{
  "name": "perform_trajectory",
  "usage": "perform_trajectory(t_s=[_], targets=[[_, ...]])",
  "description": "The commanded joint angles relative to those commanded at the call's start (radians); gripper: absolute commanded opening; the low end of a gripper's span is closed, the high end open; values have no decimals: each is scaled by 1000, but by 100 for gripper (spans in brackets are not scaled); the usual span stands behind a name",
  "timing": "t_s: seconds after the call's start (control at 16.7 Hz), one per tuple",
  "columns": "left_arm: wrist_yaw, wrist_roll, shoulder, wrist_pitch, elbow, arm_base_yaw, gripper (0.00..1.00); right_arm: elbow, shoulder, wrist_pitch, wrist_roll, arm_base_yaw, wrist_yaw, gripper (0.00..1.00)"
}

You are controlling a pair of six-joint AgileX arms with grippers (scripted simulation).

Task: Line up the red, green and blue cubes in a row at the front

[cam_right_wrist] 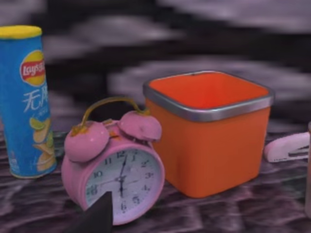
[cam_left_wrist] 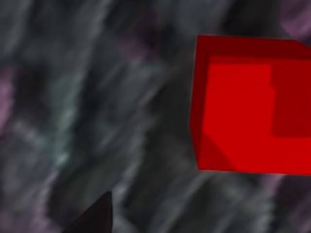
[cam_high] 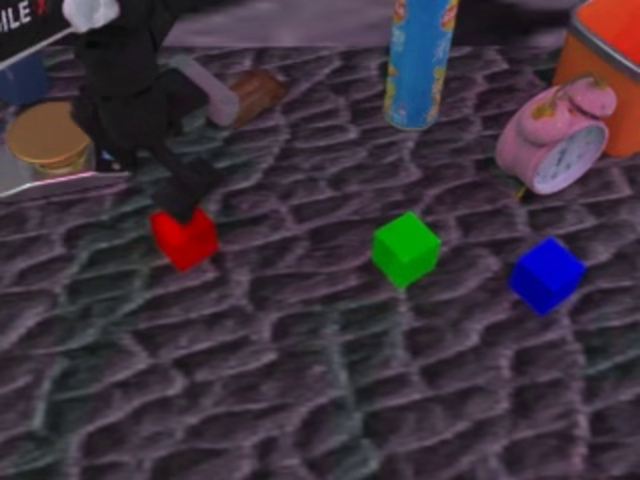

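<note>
Left gripper (cam_high: 182,208) over red cube (cam_high: 186,240) at left, finger state unclear, green cube (cam_high: 406,249) centre, blue cube (cam_high: 547,274) right, pink alarm clock (cam_high: 558,136) and orange bin (cam_high: 605,70) upper right.

1. Top view: high up, looking down at a slant at the table (cam_high: 300,400).
2. Left wrist view: very near the red cube (cam_left_wrist: 248,104), seen from above too (cam_high: 185,238).
3. Right wrist view: low, facing sideways at the pink alarm clock (cam_right_wrist: 114,177), also seen from above (cam_high: 560,135).

You're looking at a table (cam_high: 300,400) covered edge to edge in a purple-grey wavy, scale-like texture with greenish streaks. Its far edge meets a paler lilac strip (cam_high: 290,25). Lighting is flat and dim; no walls, windows or floor in view.
</note>
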Motion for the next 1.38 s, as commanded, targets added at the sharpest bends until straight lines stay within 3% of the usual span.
perform_trajectory(t_s=[0.48, 0.96, 1.26, 1.38], targets=[[1, 12, 46, -14, 41, -2, 100, 0, 0, 0, 0, 0, 0, 100], [3, 15, 135, 255, -134, -5, 100, 0, 0, 0, 0, 0, 0, 100], [3, 15, 146, 277, -151, -6, 100, 0, 0, 0, 0, 0, 0, 100], [3, 15, 146, 277, -151, -6, 85, 0, 0, 0, 0, 0, 0, 100]])
